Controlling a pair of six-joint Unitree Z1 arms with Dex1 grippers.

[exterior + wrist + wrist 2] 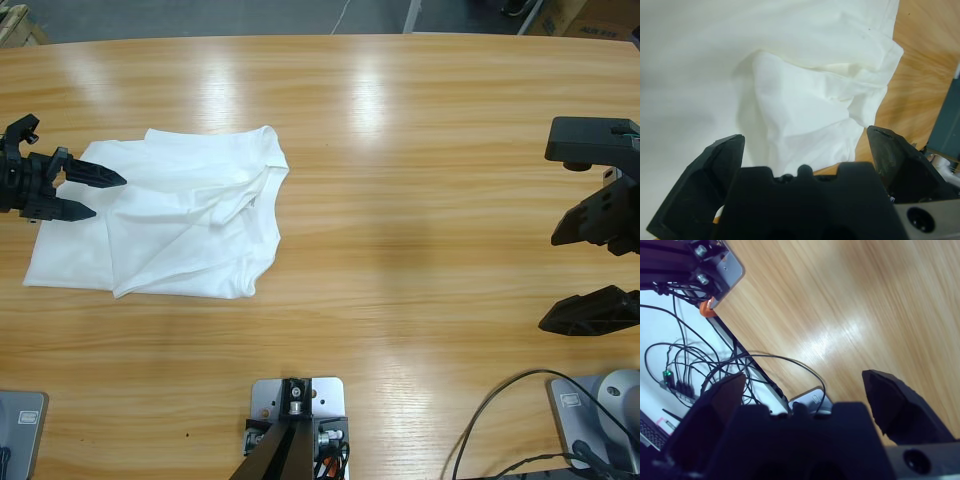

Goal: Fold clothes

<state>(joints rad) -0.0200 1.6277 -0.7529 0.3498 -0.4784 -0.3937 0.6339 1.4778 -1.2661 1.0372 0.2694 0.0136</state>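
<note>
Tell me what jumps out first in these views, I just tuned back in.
The white T-shirt lies crumpled and partly folded on the left part of the wooden table. The left gripper sits open at the shirt's left edge, its jaws pointing over the cloth with nothing between them. The right gripper hangs open at the far right, well away from the shirt, above bare wood.

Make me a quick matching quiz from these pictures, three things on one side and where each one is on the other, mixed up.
Things:
1. T-shirt
2. left tool
3. right tool

Places:
A. over bare wood at one end of the table, far from the cloth
B. open at the cloth's edge
C. lying crumpled, partly folded, on the table

Pairs: 1-C, 2-B, 3-A
</note>
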